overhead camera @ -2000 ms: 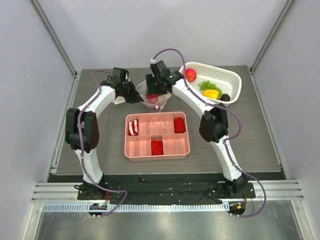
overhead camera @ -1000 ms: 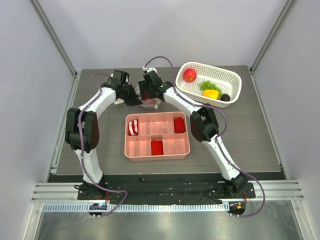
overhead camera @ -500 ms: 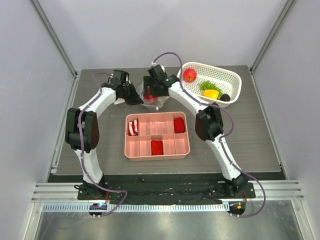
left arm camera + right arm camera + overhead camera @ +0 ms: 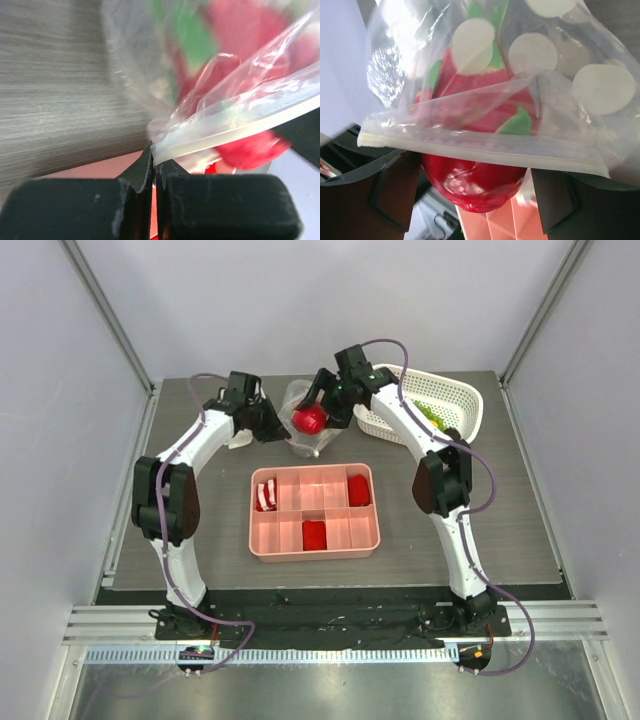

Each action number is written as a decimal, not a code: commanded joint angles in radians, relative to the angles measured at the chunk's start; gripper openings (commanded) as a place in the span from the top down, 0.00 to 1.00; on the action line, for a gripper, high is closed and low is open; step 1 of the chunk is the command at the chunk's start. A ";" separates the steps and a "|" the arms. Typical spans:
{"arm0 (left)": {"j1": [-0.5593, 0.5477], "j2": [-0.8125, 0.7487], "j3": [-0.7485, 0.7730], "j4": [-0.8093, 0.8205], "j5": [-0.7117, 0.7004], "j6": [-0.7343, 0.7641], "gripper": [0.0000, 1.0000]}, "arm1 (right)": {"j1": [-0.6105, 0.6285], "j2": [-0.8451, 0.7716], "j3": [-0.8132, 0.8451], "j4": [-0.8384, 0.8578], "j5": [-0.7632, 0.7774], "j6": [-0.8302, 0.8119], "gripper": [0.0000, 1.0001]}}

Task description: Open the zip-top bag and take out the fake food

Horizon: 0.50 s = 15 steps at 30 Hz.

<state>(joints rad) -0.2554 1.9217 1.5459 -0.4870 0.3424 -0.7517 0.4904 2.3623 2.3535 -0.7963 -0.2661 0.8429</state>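
Observation:
The clear zip-top bag hangs above the table behind the pink tray. My left gripper is shut on the bag's zip edge, with its jaws pinched together in the left wrist view. My right gripper is shut on a glossy red round piece of fake food, held at the bag's mouth. In the right wrist view this piece sits between the fingers, just below the zip strip. The rest of this red piece, with green leaf tips, shows inside the bag.
The pink tray holds red blocks and a striped piece in front of the bag. A white basket at the back right holds green food; my right arm hides part of it. A white cloth lies under my left arm.
My right gripper stayed at the bag's mouth with the red piece in it. The left gripper kept its hold on the bag's edge.

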 commanded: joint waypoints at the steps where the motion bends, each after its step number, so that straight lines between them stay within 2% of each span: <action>1: 0.004 -0.006 0.150 -0.106 -0.084 0.103 1.00 | 0.005 -0.187 -0.020 -0.006 -0.176 -0.028 0.99; 6: 0.011 0.008 0.227 -0.176 -0.229 0.192 1.00 | -0.021 -0.236 -0.036 -0.043 -0.294 -0.068 0.99; 9: 0.016 0.022 0.250 -0.177 -0.235 0.212 1.00 | -0.019 -0.279 -0.074 -0.046 -0.331 -0.079 0.99; 15: 0.033 0.056 0.321 -0.179 -0.191 0.150 1.00 | -0.035 -0.396 -0.149 -0.058 -0.380 -0.134 0.99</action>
<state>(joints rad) -0.2348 1.9530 1.7947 -0.6479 0.1501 -0.5926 0.4667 2.1021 2.2261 -0.8730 -0.5434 0.7586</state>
